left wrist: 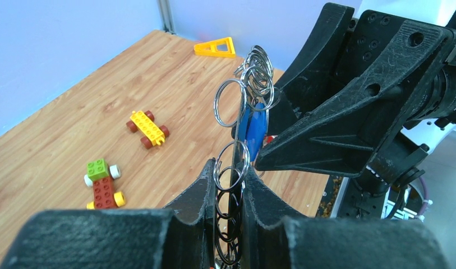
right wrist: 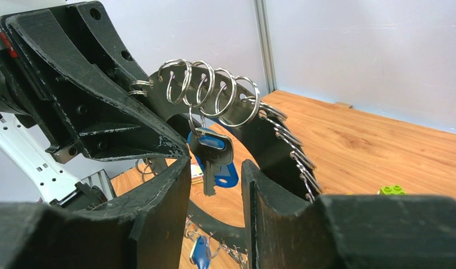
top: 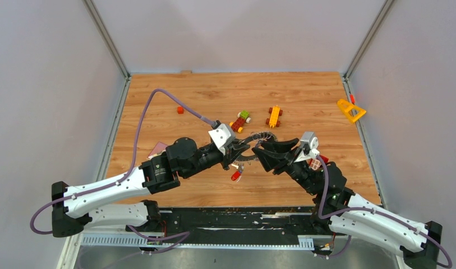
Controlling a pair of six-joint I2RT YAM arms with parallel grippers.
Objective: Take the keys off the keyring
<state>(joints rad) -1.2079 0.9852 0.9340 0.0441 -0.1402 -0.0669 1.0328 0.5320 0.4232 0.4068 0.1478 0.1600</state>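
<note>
The left tool (left wrist: 230, 180) clenched the keyring (right wrist: 268, 143), steadying it; the right tool (right wrist: 214, 165), released, straddled a blue key (right wrist: 212, 150) hanging from the keyring.

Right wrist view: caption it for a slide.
Right gripper, jaws open, straddles a key hanging from the keyring clamped in the left gripper.

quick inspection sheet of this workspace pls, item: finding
surface: wood-grain table
job's things: keyring held off the table; blue-headed key and red-headed key hang from it
clutter: green-red block vehicle, yellow block vehicle, yellow triangle, small red block
grippers: left gripper shut on the keyring; right gripper open around the blue-headed key
cables: purple cable loops over the table
surroundings: plain pale walls
</note>
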